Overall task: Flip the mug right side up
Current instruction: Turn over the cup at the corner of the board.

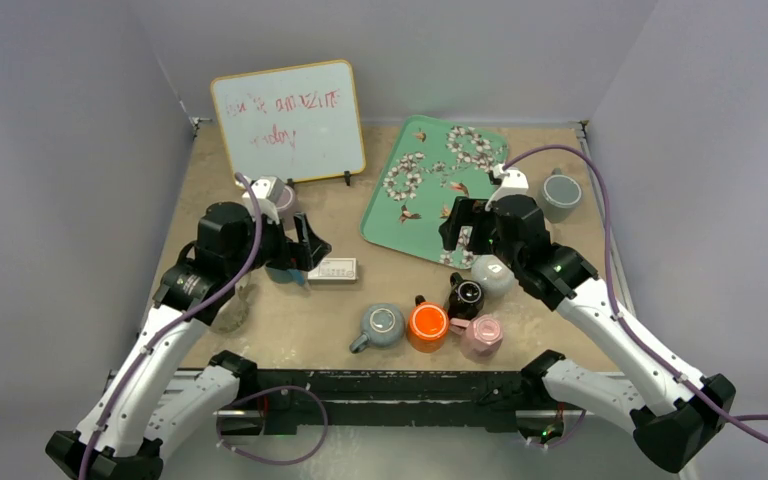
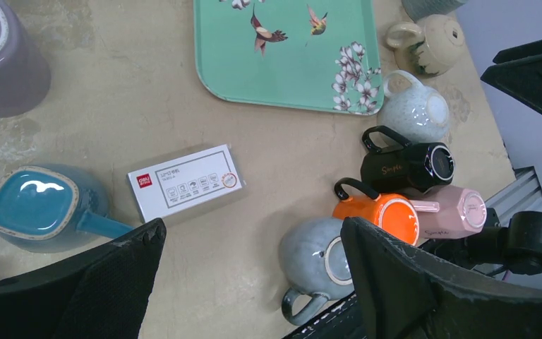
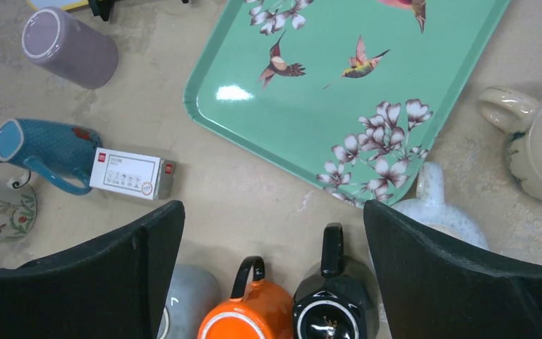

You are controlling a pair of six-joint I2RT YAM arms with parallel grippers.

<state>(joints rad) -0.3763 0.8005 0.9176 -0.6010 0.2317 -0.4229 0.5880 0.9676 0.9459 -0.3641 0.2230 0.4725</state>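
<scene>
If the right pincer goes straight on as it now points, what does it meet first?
Probably bare table between the green tray and the orange mug; depth is unclear, so this is uncertain.

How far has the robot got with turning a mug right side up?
Done: nothing that shows; the orange mug, black mug and pink mug in the near row all seem to sit base up. In hand: nothing; the left pincer and right pincer both hang open and empty above the table. Left: the whole job, gripping a mug, flipping it and setting it down.
</scene>
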